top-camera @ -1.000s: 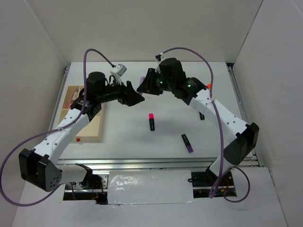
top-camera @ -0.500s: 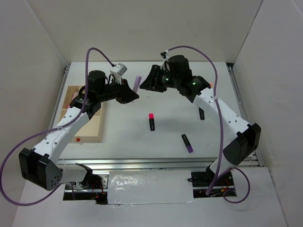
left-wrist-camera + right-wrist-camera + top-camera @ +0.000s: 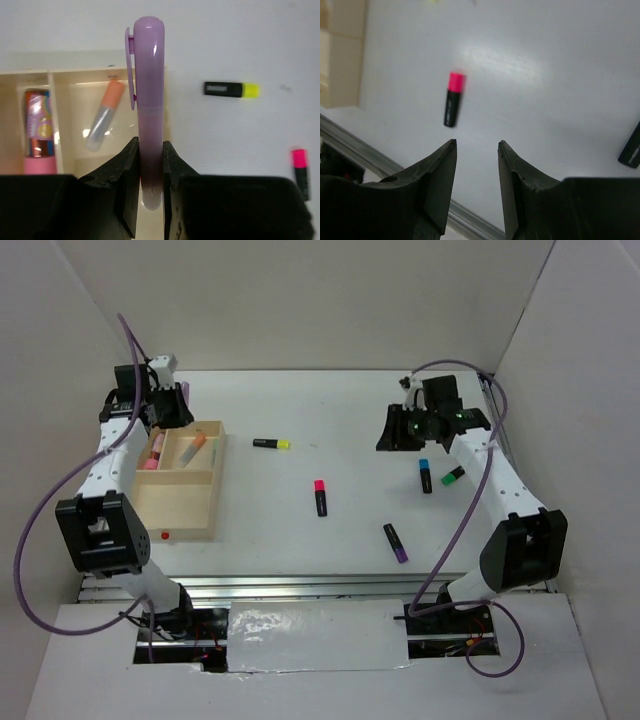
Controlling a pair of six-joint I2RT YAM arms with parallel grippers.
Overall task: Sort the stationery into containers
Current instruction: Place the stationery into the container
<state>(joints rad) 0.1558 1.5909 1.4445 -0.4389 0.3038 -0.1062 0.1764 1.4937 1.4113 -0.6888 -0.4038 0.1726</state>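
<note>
Now, left gripper (image 3: 150,150) clamped on the purple marker (image 3: 148,75) above the tray (image 3: 80,71) by the desk's left edge, right gripper (image 3: 476,150) empty with jaws apart: best lower it into a compartment before letting go.

On my white desk (image 3: 290,550): wooden tray (image 3: 185,512) at left; yellow-capped highlighter (image 3: 271,443), pink-capped highlighter (image 3: 320,497) and purple-capped highlighter (image 3: 395,542) mid-desk; blue-capped highlighter (image 3: 426,476) near green-capped highlighter (image 3: 454,475) at right.

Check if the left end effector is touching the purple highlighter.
Touching. Left wrist view: the left end effector grips the purple highlighter on both sides.
</note>
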